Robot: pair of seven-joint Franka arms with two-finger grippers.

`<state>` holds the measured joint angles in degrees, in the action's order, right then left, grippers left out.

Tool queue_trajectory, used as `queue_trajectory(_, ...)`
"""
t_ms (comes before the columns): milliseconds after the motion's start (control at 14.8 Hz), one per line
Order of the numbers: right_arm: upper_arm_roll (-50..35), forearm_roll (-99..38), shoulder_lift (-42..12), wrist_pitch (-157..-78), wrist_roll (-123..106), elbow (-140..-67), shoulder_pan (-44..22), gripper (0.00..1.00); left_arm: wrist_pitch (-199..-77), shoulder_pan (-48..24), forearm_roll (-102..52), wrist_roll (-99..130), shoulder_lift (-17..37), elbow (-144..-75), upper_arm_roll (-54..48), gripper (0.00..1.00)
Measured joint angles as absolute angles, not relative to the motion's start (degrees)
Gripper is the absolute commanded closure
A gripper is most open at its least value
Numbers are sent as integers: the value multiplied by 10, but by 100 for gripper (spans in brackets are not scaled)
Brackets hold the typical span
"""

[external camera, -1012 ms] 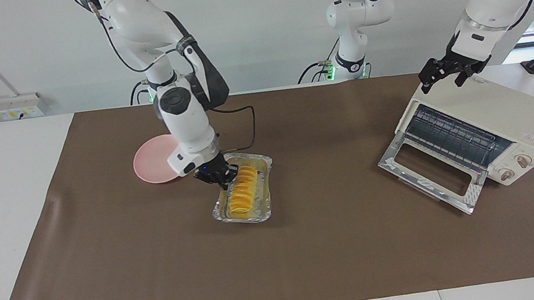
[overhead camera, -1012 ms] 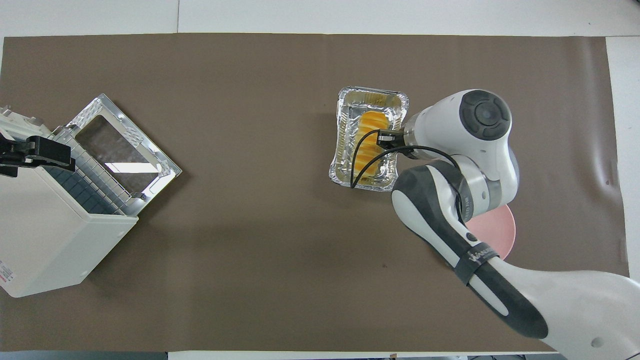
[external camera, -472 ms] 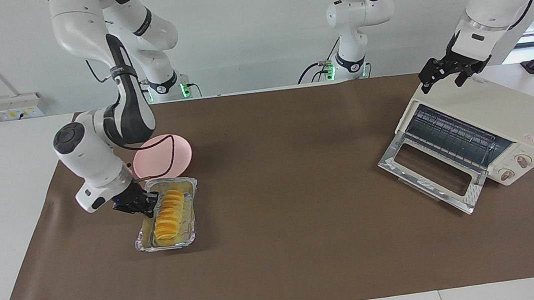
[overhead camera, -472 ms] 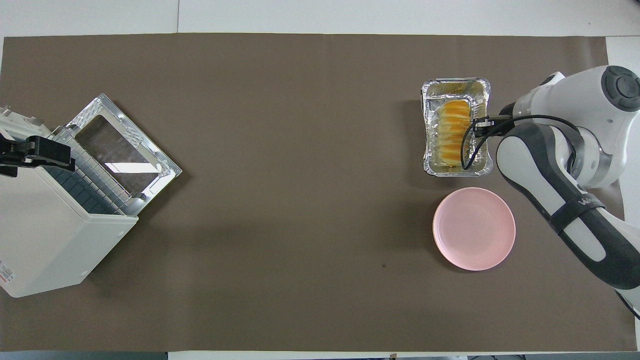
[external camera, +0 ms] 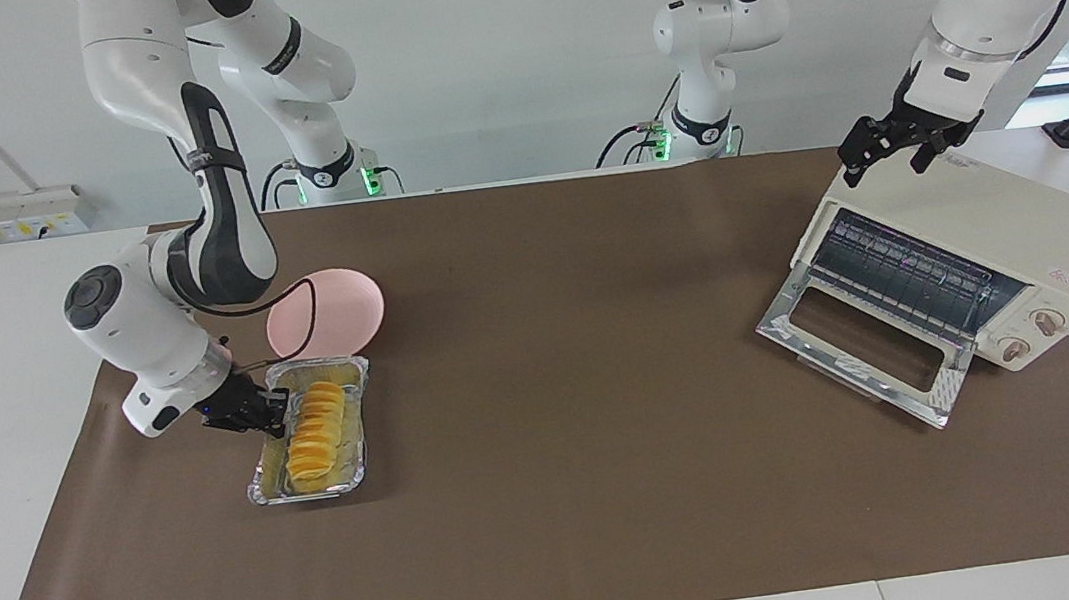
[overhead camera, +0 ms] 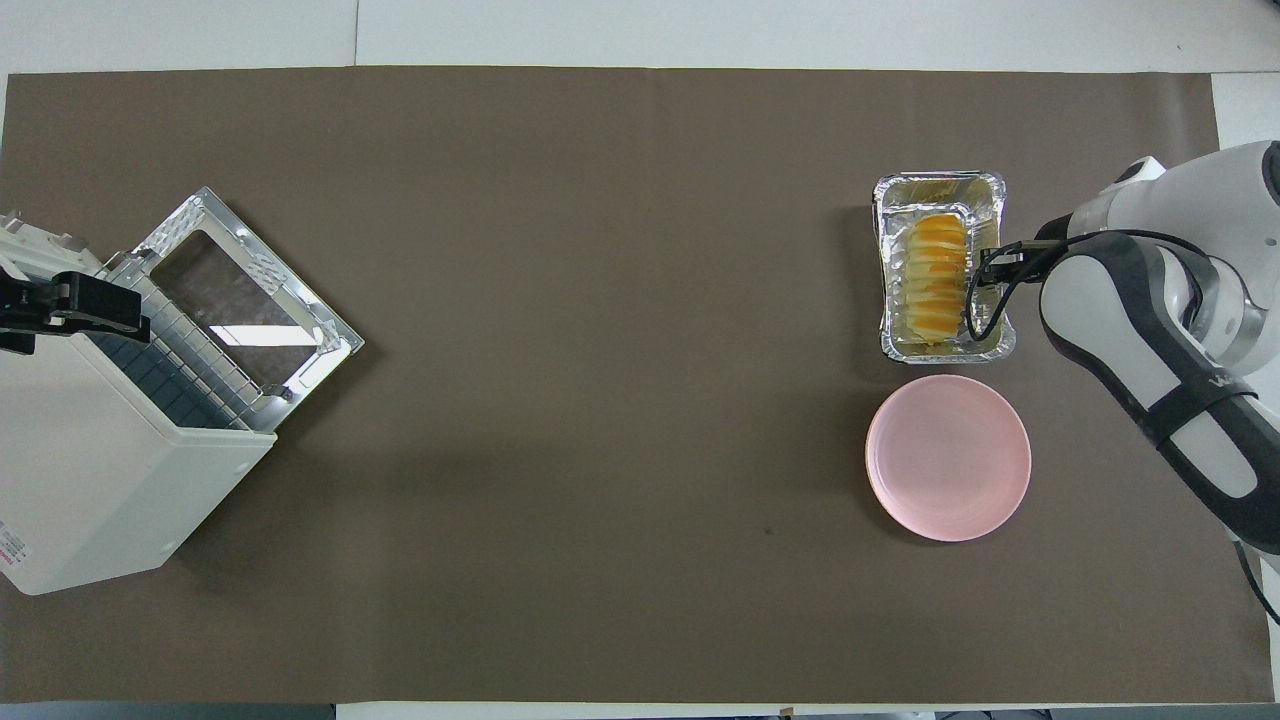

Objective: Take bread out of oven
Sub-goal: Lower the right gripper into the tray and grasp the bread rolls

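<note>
The golden ridged bread (external camera: pixel 314 436) lies in a crinkled silver foil tray (external camera: pixel 310 494) low on the brown mat, at the right arm's end of the table. My right gripper (external camera: pixel 261 417) is shut on the tray's long rim, beside the bread (overhead camera: pixel 935 275). I cannot tell whether the tray (overhead camera: pixel 945 350) touches the mat. The cream-white oven (external camera: pixel 988 218) stands at the left arm's end with its glass door (external camera: pixel 863 353) folded down and its wire rack (external camera: pixel 904 273) bare. My left gripper (external camera: pixel 886 161) waits open over the oven's top corner (overhead camera: pixel 80 470).
A round pink plate (external camera: pixel 334 308) lies on the mat beside the tray, nearer to the robots; it also shows in the overhead view (overhead camera: pixel 947 458). The brown mat (external camera: pixel 599 333) covers most of the white table.
My right gripper has carried the tray with the bread from the middle of the mat toward the right arm's end, to beside the pink plate. The left arm has not moved.
</note>
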<state>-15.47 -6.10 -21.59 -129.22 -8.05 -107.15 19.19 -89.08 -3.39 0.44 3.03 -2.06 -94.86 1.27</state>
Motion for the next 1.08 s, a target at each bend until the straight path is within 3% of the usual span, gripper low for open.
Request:
queue_trajectory(202, -155, -61, -217, -1292, -81, -1076, 192, 100, -891, -34, 4, 30, -21, -949, 13, 0)
queue_trajectory(337, -155, -61, -217, -1292, -81, -1077, 193, 1, -891, -34, 4, 30, -21, -949, 13, 0)
queue_trajectory(810, -158, -61, -214, -1277, -81, -1060, 189, 0, -891, -34, 4, 30, -21, -949, 13, 0)
queue_trajectory(1080, -160, -61, -208, -1238, -49, -1018, 153, 0, -891, -34, 4, 30, -21, -949, 13, 0)
